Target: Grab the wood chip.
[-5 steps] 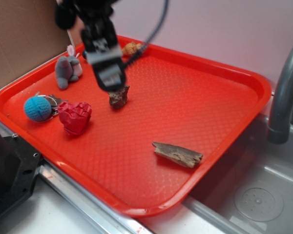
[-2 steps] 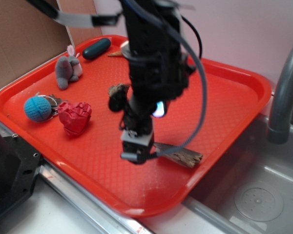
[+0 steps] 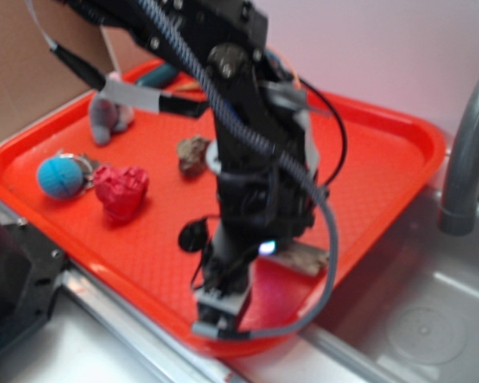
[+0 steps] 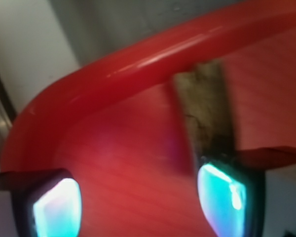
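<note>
While pincer [image 4: 140, 205] hangs spread and empty, wood chip [image 4: 207, 111] lies under 1 finger [image 4: 226, 195], near tray [image 4: 113, 61] rim: you shift sideways, straddle chip, then close.

A red tray [image 3: 383, 152] holds a crumpled red heart [image 3: 121, 190], a blue ball [image 3: 57, 176], a brown lump [image 3: 194, 153] and, blurred, perhaps a grey plush (far corner) [image 3: 106, 114]; grey faucet [image 3: 467, 152] beside.
</note>
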{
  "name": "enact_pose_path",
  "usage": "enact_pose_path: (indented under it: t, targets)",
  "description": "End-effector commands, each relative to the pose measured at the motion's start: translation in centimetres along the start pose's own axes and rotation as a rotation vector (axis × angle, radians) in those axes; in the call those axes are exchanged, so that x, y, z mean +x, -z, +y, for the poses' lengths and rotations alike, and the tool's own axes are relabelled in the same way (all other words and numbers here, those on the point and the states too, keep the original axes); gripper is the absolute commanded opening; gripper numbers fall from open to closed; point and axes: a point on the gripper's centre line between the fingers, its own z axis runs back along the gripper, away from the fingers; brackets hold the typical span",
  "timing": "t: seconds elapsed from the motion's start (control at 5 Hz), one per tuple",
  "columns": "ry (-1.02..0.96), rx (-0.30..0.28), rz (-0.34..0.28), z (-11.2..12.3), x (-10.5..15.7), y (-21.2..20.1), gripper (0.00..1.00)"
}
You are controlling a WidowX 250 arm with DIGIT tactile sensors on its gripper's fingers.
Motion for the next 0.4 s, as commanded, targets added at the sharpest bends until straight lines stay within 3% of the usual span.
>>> enact_pose_path:
  t: [0.0,0.2]
  targets:
    - [-0.109,-0.012,-0.050,-5.7,-2.7,-0.9,1.00]
    - [-0.230,0.017,-0.137,-7.4,-4.8,-4.1,1.00]
